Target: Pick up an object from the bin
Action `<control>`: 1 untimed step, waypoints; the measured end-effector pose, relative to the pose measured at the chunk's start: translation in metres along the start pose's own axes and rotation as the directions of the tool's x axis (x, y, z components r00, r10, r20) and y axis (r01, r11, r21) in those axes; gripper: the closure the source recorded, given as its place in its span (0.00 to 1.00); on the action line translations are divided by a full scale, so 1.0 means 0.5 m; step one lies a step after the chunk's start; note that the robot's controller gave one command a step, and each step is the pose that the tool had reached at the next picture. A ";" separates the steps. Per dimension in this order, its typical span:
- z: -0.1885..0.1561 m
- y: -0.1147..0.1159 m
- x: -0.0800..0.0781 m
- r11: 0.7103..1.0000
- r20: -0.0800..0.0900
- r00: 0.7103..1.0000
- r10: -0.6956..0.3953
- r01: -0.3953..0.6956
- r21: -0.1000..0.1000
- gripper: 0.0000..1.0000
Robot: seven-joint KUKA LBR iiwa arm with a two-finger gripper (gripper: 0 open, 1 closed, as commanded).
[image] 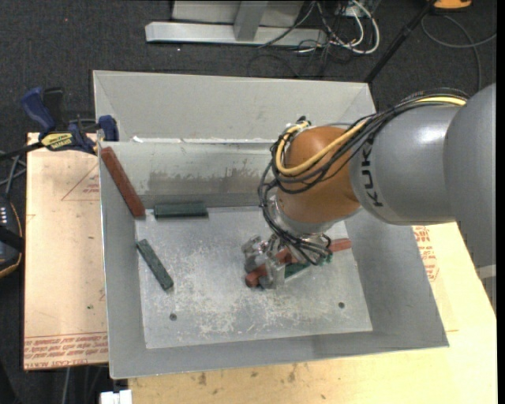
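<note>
Your gripper [265,265] sits low over the floor of the bin [237,319], right of centre, among a small cluster. A dark red block [253,278] lies at its tip and a green piece [300,271] just beside it. You cannot tell whether it is open or closed (the orange wrist cover [312,177] overhangs it). A dark green bar [180,210] lies well apart, to its left.

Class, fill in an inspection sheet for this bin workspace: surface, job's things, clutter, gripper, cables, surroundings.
Surface: grey metal bin, floor scuffed.
Job's things: red block and green piece beside the gripper, mid-floor; red piece further right.
Clutter: dark green bar lying diagonally at left; second green bar along the back wall; brown bar leaning on the left wall.
Gripper: gripper low over the red block; grasp cannot be told.
Cables: yellow and black cables looped over the arm's orange cover.
Surroundings: dark carpet; loose cords behind the bin.
</note>
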State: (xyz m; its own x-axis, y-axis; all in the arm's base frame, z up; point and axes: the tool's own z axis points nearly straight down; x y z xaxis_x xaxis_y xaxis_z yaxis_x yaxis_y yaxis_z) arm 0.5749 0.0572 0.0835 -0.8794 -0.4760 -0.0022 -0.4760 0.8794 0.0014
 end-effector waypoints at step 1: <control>0.000 0.000 0.000 1.000 0.000 1.000 0.000 0.000 0.000 1.00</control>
State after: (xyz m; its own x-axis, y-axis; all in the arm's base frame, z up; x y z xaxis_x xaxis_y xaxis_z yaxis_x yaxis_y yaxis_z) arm 0.5749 0.0572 0.0836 -0.8794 -0.4761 -0.0023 -0.4761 0.8794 0.0015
